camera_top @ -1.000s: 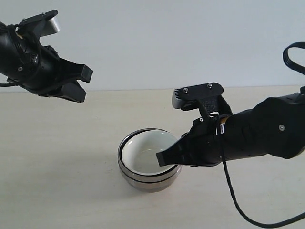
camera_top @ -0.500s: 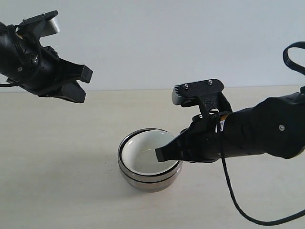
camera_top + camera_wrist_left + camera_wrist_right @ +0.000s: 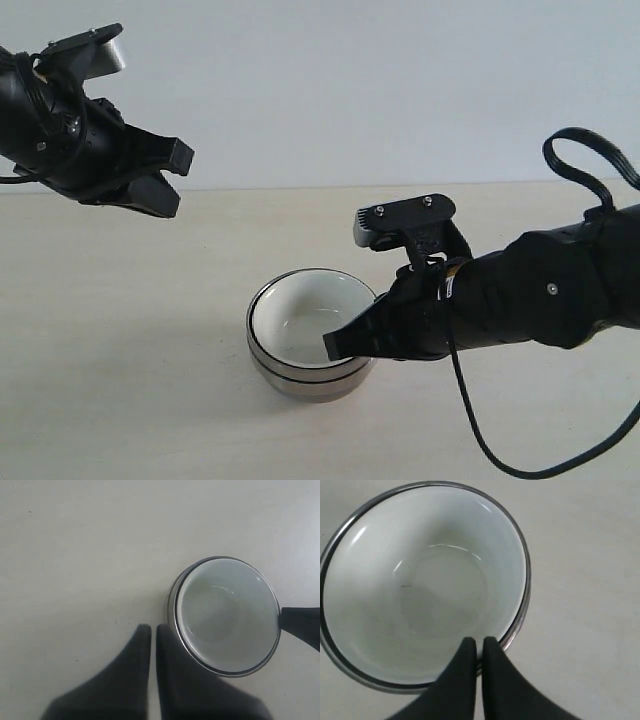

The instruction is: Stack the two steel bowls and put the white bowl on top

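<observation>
On the pale table (image 3: 120, 380) we see the white bowl (image 3: 300, 325) nested in the two stacked steel bowls (image 3: 310, 378), the right gripper (image 3: 336, 346) pinched together and empty, perhaps touching its rim, and the left gripper (image 3: 172, 178) likewise closed on nothing, high and well apart.

the white bowl (image 3: 300, 325) is showing a plain glossy white inside, shading to pale grey toward its bottom. the steel bowls (image 3: 310, 378) under it are gleaming mirror-silver, with a thin dark band running around just below the rim. the left gripper (image 3: 177, 178) and the right gripper (image 3: 338, 345) are showing matte black, and the cable (image 3: 480, 400) is black too. the table (image 3: 120, 330) is showing pale beige with a few tiny dark specks. the wall (image 3: 350, 90) is looking flat light grey-blue.
</observation>
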Robot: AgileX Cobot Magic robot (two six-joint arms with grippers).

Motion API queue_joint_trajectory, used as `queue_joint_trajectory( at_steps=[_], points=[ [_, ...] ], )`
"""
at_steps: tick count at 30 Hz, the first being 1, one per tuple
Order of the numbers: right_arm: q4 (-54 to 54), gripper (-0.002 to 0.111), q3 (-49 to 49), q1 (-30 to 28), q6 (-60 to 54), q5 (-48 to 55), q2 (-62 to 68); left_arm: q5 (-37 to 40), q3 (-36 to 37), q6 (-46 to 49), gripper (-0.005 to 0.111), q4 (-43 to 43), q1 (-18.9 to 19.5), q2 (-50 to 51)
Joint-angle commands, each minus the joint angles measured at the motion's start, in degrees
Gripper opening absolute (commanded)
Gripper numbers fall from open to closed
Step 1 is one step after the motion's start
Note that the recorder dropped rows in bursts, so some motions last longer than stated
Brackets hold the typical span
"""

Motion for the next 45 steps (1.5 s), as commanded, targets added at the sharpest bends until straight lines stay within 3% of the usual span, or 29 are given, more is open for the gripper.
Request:
queue_joint_trajectory(
  at_steps=[1, 11, 22, 28, 32, 36, 45],
  points=[
    [-0.06, 0.000, 0.28, 0.15, -0.22, -0.70, -0.60, -0.79, 0.20, -0.05, 0.004, 0.45, 0.14, -0.50],
    [-0.06, 0.000, 0.28, 0.15, -0.22, 0.77, -4.67, -2.74, 0.74, 0.51, 0.004, 0.45, 0.14, -0.63],
    [-0.26, 0.000, 0.39, -0.06, 0.72, 3.16, -12.23, -11.36, 8.65, -0.29, 0.004, 0.45, 0.19, -7.30],
    [-0.26, 0.000, 3.74, -0.06, 1.88, 1.26, -18.44, -12.52, 13.91, -0.29, 0.004, -1.53, 0.19, -18.17],
    [-0.26, 0.000, 7.43, -0.06, 3.49, -0.61, -23.93, -13.87, 19.75, 0.13, 0.004, -7.32, 0.19, -26.52],
    [-0.14, 0.000, 11.92, -0.06, 4.46, -2.87, -29.68, -13.87, 24.91, 6.46, 0.004, -13.40, 0.08, -34.97],
    [-0.04, 0.000, 23.74, -0.06, 4.95, -4.72, -51.22, -13.41, 37.66, 8.08, 0.004, -18.94, 0.08, -56.51]
  ],
)
